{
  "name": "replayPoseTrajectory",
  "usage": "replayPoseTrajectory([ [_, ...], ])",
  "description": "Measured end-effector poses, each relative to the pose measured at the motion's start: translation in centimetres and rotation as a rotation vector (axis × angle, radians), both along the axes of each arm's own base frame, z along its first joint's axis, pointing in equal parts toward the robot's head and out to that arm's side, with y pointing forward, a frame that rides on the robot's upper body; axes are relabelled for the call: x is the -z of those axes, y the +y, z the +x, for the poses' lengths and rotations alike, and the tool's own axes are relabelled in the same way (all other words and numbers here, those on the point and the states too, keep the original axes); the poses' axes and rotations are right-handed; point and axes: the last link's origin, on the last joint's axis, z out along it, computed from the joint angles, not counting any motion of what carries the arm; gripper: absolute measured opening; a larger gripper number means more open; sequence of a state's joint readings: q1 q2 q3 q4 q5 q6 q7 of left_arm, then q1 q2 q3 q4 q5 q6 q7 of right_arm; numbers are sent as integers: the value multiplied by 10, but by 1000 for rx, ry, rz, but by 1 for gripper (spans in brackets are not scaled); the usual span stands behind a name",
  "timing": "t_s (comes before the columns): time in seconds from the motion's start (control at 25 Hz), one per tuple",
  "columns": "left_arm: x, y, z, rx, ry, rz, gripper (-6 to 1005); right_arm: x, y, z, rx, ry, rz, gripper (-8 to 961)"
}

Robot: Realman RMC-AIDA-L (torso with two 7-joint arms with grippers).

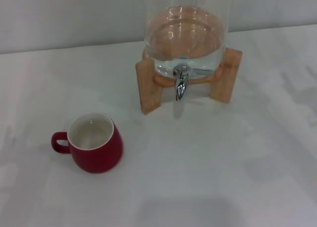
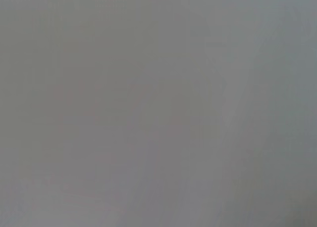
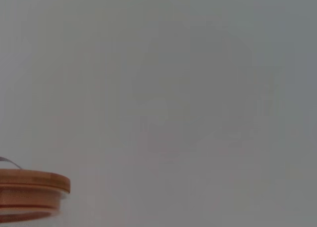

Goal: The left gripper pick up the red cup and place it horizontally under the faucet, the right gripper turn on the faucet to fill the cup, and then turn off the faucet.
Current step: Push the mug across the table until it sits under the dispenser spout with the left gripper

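- Neither gripper nor any arm shows in head view; both wrist views show none of their own fingers either, so can't tell if either is released or clenched
- Left wrist view: only a plain grey-white surface, nothing else to make out
- Right wrist view: same pale surface, w/ a round wooden lid poking in at one corner, a thin bit of metal just above it
- Red cup stands upright on the white table, toward robot's left and nearer the robot than the dispenser; nothing touching it
- Cup's cream inside looks empty; small loop handle points to the robot's left
- Faucet is chrome, spout pointing down, at the front of the glass jar; no water seen running from it
- Jar holds clear water & sits in a wooden stand w/ a leg either side of the faucet
- Cup is well apart from the faucet, not under the spout; bare table below the spout
- Pale wall behind the table edge
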State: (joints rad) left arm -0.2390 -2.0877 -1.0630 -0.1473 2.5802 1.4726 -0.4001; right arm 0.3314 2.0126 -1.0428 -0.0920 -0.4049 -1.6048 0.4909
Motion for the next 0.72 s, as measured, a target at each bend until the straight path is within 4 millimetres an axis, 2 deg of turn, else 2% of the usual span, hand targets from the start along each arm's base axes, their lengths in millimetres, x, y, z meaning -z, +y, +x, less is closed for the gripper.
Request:
replayPoseTrajectory([
  [0.72,6,0,-3,-21,9,-37,870,0,1,-1,-4,-1,-2,779],
])
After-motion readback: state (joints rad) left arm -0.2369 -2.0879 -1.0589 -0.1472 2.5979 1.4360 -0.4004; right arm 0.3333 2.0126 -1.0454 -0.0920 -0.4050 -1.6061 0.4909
